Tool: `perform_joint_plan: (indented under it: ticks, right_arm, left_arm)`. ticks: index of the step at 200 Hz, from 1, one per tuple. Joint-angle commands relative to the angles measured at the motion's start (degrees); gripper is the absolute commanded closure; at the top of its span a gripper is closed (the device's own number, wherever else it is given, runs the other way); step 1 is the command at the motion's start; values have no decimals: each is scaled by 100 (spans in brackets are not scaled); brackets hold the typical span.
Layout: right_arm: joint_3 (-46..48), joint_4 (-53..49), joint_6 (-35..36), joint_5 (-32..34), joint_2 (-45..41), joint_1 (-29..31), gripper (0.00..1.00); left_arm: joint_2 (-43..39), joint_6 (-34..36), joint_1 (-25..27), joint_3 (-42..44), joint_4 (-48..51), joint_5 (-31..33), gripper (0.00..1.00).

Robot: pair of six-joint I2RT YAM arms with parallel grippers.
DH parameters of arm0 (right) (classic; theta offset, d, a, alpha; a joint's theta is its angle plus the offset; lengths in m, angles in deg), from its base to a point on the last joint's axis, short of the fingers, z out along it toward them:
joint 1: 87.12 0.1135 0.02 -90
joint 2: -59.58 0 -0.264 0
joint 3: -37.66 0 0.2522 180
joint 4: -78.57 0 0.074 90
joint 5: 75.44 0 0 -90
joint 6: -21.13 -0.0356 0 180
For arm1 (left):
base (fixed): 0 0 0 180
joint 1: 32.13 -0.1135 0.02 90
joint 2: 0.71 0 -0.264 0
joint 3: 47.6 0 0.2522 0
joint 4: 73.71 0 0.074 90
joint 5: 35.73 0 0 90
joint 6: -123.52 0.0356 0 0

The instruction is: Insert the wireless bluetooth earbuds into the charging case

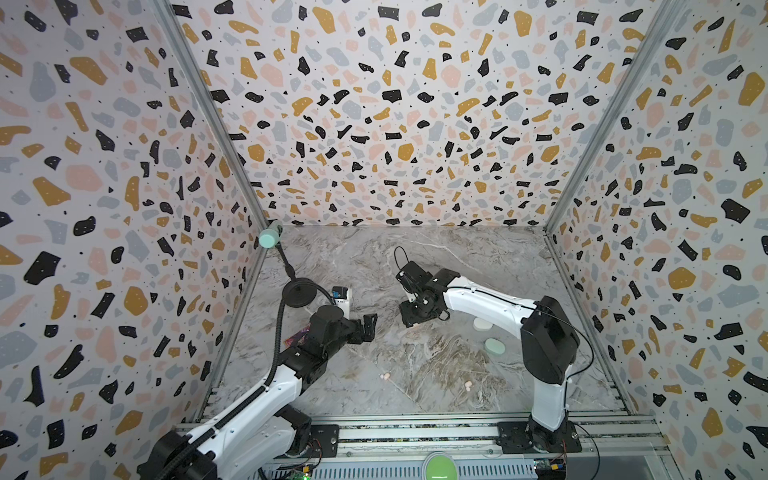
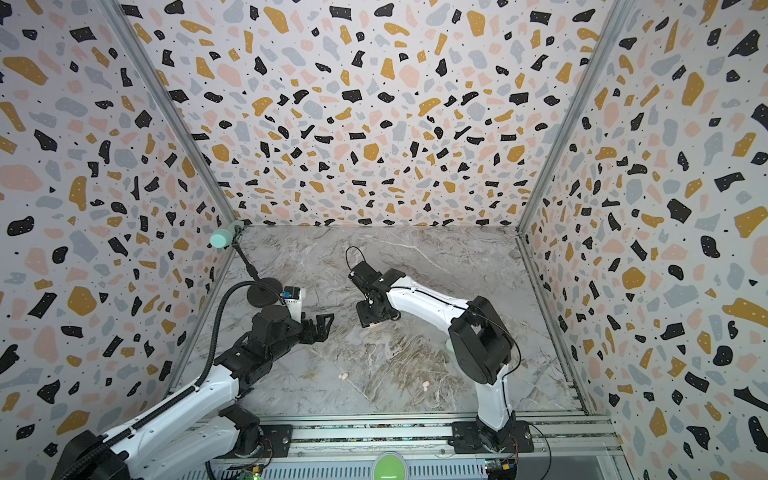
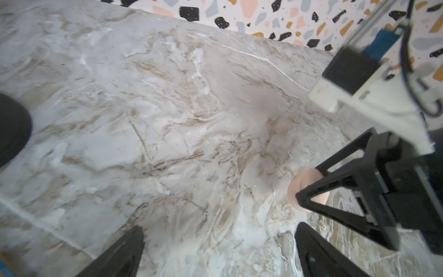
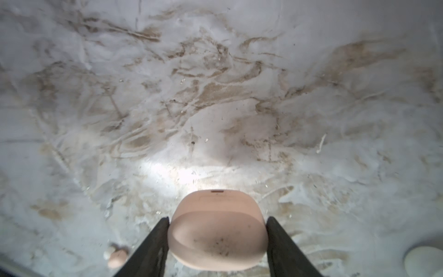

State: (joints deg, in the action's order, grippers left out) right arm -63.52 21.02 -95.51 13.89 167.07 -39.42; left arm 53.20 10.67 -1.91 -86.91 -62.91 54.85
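Charging case (image 4: 217, 230) in right hand (image 4: 217, 218), white case (image 4: 424, 261) cropped

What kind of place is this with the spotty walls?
Probably a robot test booth: a left arm and right arm mounted on a metal rail, spotty walls boxing in a marble-look tabletop, and a big green button in front.

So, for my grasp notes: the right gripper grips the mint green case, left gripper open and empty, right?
No: the right wrist view shows the right gripper gripping the pale pink case. The left gripper is open and empty.
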Motion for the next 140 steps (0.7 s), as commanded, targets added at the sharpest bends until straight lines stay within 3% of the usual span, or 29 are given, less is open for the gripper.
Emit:
perform_joint_plan:
  ticks: [1,75,109,140]
  right_arm:
    - [166,-447,-27,-239,-611,-160,42]
    - [298,-1401,91,-917,-1757,-667,42]
    - [304,-1644,74,-1188,-2137,-792,42]
    - [380,-1721,-25,-1305,-2344,-803,42]
  left_arm:
    - [157,358,367,-144,-577,114,0]
    - [751,1703,1471,40,-2568,-690,0]
    - [1322,2273,1600,-93,-3258,-1416,0]
    - [2181,2253,1633,-435,-4021,-2160,2]
